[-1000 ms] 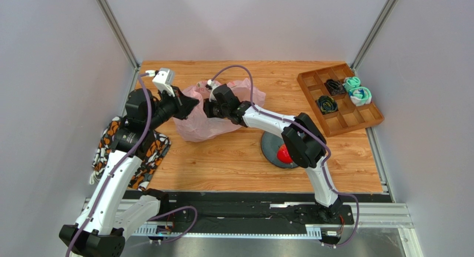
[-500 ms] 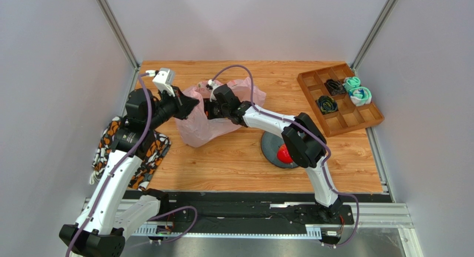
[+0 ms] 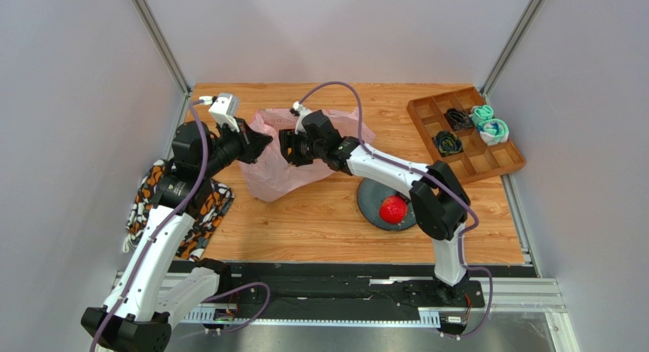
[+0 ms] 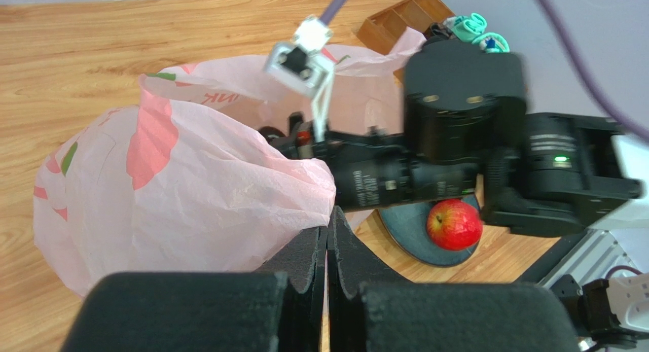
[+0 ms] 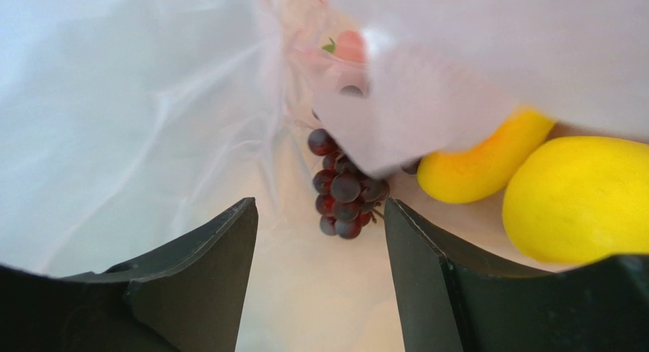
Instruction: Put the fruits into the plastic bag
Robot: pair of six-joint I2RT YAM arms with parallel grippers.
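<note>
Your left gripper is clenched on the rim of the crinkly translucent pink plastic bag. The film is pinched right at the fingertips and the mouth is held up.

Your right gripper sits inside the bag mouth with its fingers spread and nothing between them. Just beyond the fingertips, a bunch of dark purple grapes lies on the bag floor, framed by the two fingers and touching neither. Past the finger on the right of the wrist view is a yellow fruit, partly under a fold of film. A yellow round citrus sits just beside it, further out.

The shiny red apple is outside the bag on a dark round plate, well apart from both sets of fingers, near the right arm's elbow.
</note>
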